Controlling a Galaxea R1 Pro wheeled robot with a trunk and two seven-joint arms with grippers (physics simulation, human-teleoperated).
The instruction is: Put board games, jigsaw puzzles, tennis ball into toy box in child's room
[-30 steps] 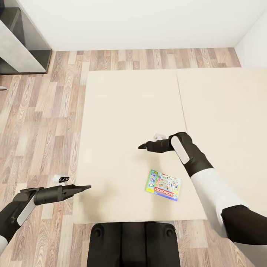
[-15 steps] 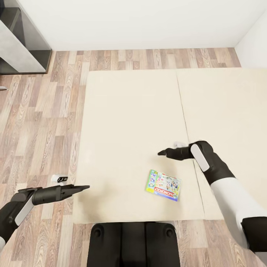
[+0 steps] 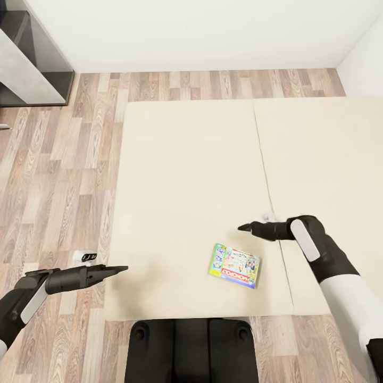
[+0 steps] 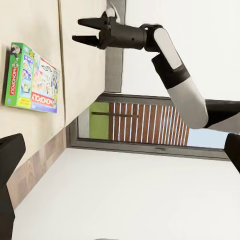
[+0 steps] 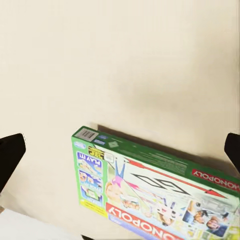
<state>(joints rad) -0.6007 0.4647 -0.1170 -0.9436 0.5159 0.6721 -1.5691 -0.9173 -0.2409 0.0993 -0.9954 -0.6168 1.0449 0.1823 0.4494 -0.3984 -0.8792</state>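
Note:
One board game (image 3: 235,266), a flat green-bordered Monopoly box, lies face up on the beige bed (image 3: 186,159) near its front edge. My right gripper (image 3: 243,227) hovers over the mattress just beyond the box, slightly to its right, pointing left. It is open with nothing between its fingers. The right wrist view looks down on the board game (image 5: 150,192), with a fingertip (image 5: 10,155) at each side edge. In the left wrist view the board game (image 4: 32,85) and my right gripper (image 4: 84,31) both show. My left gripper (image 3: 121,269) is open and empty at the bed's left front corner.
Wood-plank floor (image 3: 64,159) runs left of and behind the bed, up to a white wall. A dark-grey cabinet (image 3: 29,58) stands at the back left. A seam (image 3: 264,159) divides the mattress. A small white and black camera is mounted on my left wrist.
My right arm has swung to the right and towards me across the mattress, ending just beyond the board game. The left arm and the box have stayed put.

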